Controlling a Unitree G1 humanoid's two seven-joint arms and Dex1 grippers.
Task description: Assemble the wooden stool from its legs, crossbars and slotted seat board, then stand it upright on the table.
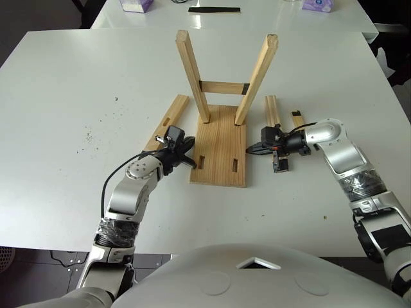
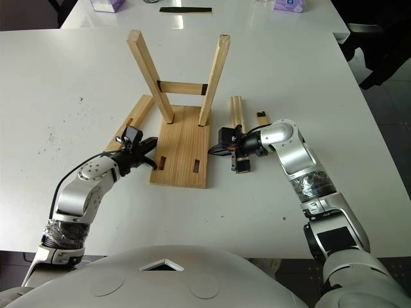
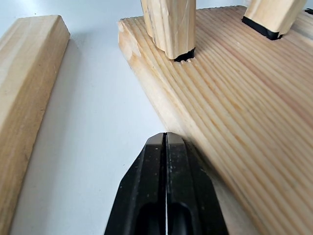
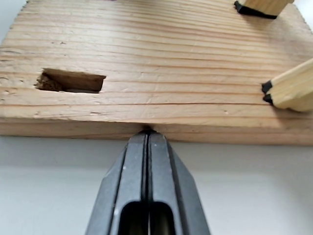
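Seat board [image 1: 219,138] is lying flat on the white bench [image 1: 77,96], btwn the two arms. Two legs [image 1: 192,77] are sticking up from its far slots, w/ a crossbar [image 1: 223,87] joining them partway up. The near slots [image 4: 71,81] are sitting open, nothing in them. L gripper [image 3: 165,139] is clenched tight on nothing, its tips sitting right at the board's left edge about midway along; can't tell if they're actually touching. R gripper [image 4: 146,133] is also clenched and empty, tips pressing against the board's right edge. A loose leg [image 1: 168,120] is lying flat just left of the board. Another loose leg [image 1: 272,114] and a short crossbar piece [image 1: 298,119] are lying right of it, beside the R arm.
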